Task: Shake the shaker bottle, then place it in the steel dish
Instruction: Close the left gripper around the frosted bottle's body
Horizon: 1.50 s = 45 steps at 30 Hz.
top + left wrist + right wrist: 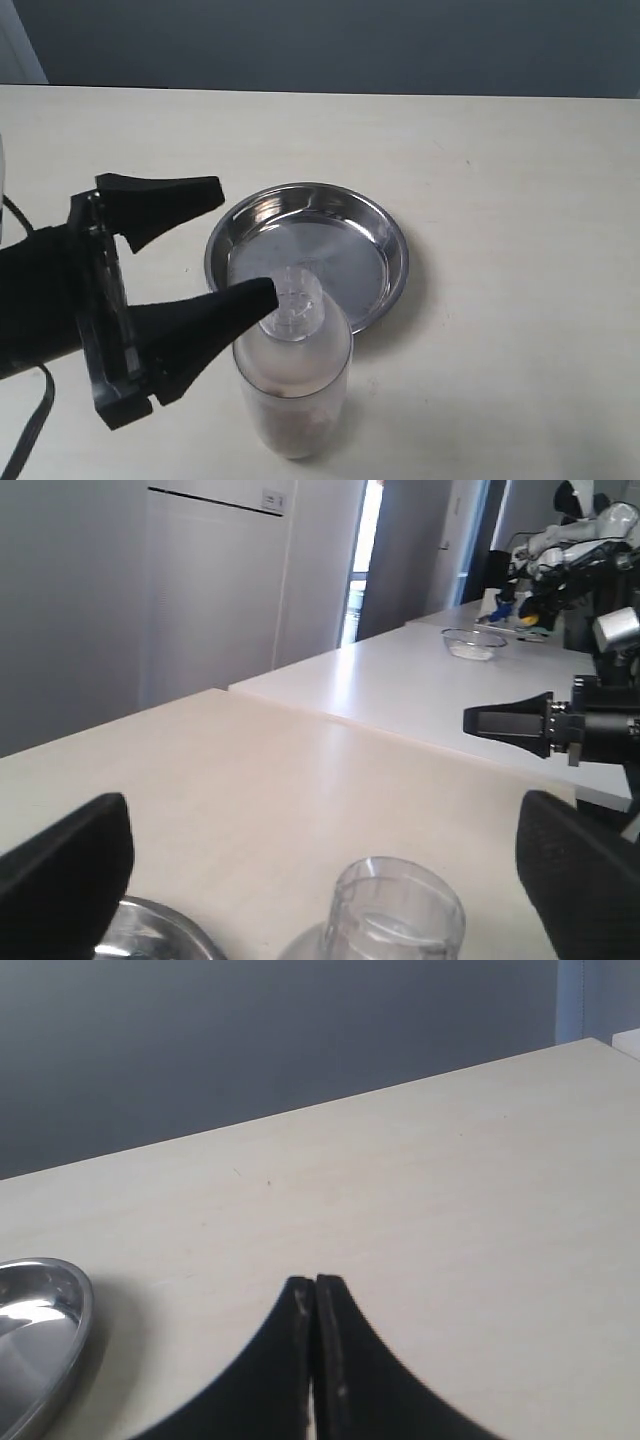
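The shaker bottle [296, 385] stands upright on the table just in front of the steel dish [345, 215]. My left gripper [246, 239] is open at cap height. One black finger [200, 320] overlaps the clear cap [296, 305]; the other finger [160, 205] is beside the dish's left rim. In the left wrist view the cap [395, 915] rises between the spread fingers of the left gripper [322, 815], and the dish [160, 935] shows at the edge. My right gripper [316, 1282] is shut and empty above bare table, the dish [45, 1335] off to one side.
The beige table [500, 150] ends at a far edge against a grey wall. The left wrist view shows the right arm's shut gripper [510, 723] across the table, a second white table with a glass bowl [475, 643], and another robot [575, 520] behind.
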{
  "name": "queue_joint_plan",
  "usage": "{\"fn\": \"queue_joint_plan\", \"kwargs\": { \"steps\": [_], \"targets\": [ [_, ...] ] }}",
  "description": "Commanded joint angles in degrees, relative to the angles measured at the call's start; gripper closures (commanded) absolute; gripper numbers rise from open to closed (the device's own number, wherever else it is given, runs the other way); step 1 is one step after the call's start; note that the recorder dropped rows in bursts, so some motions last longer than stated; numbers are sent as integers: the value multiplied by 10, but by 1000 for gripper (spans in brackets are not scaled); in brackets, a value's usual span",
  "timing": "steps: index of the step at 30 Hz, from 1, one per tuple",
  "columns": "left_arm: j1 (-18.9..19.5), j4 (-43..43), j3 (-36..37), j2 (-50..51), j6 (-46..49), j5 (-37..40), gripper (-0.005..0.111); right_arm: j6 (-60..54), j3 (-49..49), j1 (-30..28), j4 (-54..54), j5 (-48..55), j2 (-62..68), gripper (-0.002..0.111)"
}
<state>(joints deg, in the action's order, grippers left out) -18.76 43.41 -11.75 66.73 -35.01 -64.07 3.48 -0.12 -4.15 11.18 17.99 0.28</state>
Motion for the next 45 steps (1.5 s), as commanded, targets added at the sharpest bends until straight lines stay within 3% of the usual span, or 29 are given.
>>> {"fn": "queue_joint_plan", "kwargs": {
  "steps": [1, 15, 36, 45],
  "targets": [
    [-2, 48, -20, 50, -5, -50, 10, -2, 1, 2, -1, -4, -3, 109],
    [-2, 123, -68, 183, 22, -59, 10, -2, 1, 2, -1, -4, -3, 109],
    [-2, 123, -73, 232, 69, -59, 11, -2, 1, 2, -1, -4, -3, 109],
    [-2, 121, -73, 280, 83, -59, 19, -2, 1, 2, -1, -4, -3, 109]
  ]
}}
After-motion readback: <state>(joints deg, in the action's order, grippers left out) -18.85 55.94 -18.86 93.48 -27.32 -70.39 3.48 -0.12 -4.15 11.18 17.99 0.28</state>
